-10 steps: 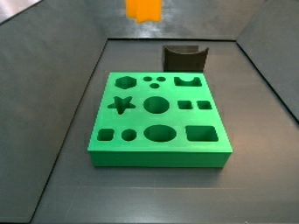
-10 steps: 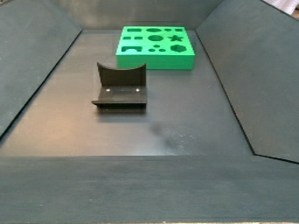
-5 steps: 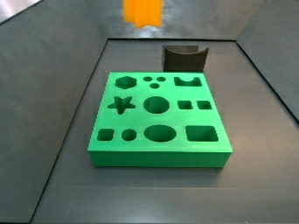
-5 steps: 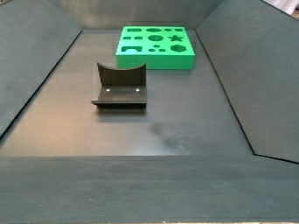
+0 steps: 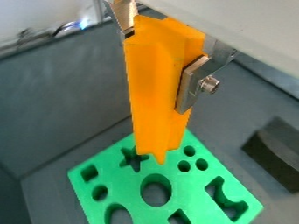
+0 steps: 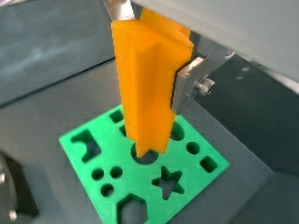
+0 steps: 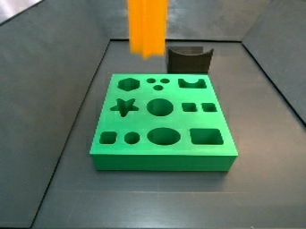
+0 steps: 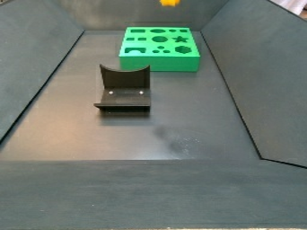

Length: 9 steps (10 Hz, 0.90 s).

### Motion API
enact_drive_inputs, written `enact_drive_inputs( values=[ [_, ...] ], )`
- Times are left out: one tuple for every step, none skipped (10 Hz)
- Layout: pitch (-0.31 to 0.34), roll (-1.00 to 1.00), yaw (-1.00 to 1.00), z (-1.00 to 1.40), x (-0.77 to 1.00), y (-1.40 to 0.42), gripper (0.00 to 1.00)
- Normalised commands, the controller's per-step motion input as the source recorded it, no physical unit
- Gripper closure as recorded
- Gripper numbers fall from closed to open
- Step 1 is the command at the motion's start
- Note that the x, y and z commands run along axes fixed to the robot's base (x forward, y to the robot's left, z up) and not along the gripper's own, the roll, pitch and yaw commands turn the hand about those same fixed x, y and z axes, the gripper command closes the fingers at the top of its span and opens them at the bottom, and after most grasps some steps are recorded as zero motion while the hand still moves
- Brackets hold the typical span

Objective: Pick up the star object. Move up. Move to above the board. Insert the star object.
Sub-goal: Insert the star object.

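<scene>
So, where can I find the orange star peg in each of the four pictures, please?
Wrist view: the orange star peg fills the centre, held by the gripper above the green board.
Wrist view: the peg is central again, over the board.
Side view: the peg hangs at the top edge, behind the board.
Side view: only its tip shows, at the top edge.
Shared landmark: the green board.

Bright orange star object (image 5: 156, 87), green board (image 7: 163, 121), silver-fingered pincer (image 5: 163, 66)
</scene>
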Motion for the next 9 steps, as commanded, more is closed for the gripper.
enact_drive_inputs(
  values=[
    [-0.049, 0.00, 0.78, -0.58, 0.02, 0.00, 1.00],
    [-0.037, 0.00, 0.35, -0.28, 0.00, 0.00, 1.00],
    [-0.006, 0.00, 0.05, -0.03, 0.00, -0.03, 1.00],
    [0.000, 0.07, 0.15, -0.18, -0.01, -0.05, 1.00],
    [0.000, 0.31, 0.36, -0.26, -0.09, -0.17, 1.00],
    [0.000, 0.32, 0.51, -0.32, -0.16, -0.12, 1.00],
    [0.000, 0.21, 0.56, -0.32, -0.09, -0.01, 1.00],
    [-0.003, 0.10, 0.15, -0.21, -0.02, -0.14, 1.00],
    [-0.004, 0.01, 0.00, -0.11, 0.00, -0.10, 1.00]
  ],
)
